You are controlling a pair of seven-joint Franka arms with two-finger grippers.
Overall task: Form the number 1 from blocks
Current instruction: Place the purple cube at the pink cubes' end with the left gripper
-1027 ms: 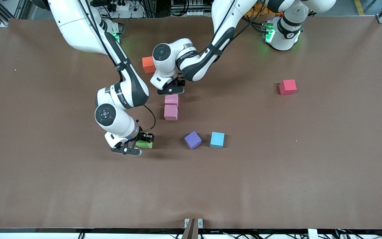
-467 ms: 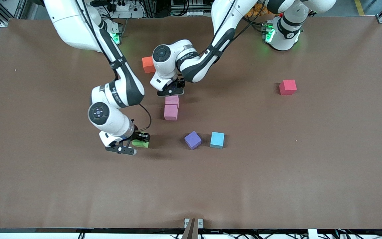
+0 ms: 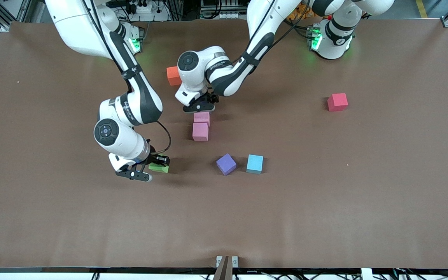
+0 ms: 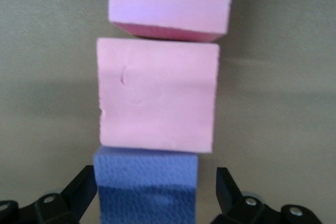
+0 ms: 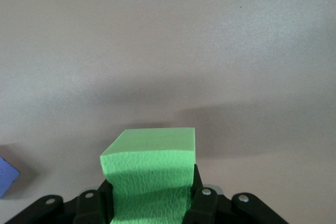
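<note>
Brown counter (image 3: 325, 202), bare across the strip closest to the front camera. Closest in, toward the right arm's end: right gripper (image 3: 152, 169) (image 5: 149, 203), its fingers (image 5: 203, 203) clamped on the green block (image 3: 158, 167) (image 5: 149, 174), block raised a little off the counter with a shadow under it in the right wrist view. Beside that, toward the middle: purple block (image 3: 226, 164), turned at an angle, and just beside it, apart by a small gap, the light blue block (image 3: 254, 163). Farther from the camera: first pink block (image 3: 200, 131) (image 4: 167, 3), then second pink block (image 3: 202, 117) (image 4: 157, 95) set against it in one line running away from the camera. Directly above the farthest end of that line: left gripper (image 3: 200, 105) (image 4: 155, 192), low over the counter, fingers (image 4: 227, 187) spread wide and gripping nothing, with a bluish block (image 4: 146, 184) standing between them, butted against the second pink block, hidden by the gripper in the front view. Well apart, toward the left arm's end: red block (image 3: 337, 102), alone. Farthest off, near the left arm's wrist: orange block (image 3: 174, 75), partly covered by it.
</note>
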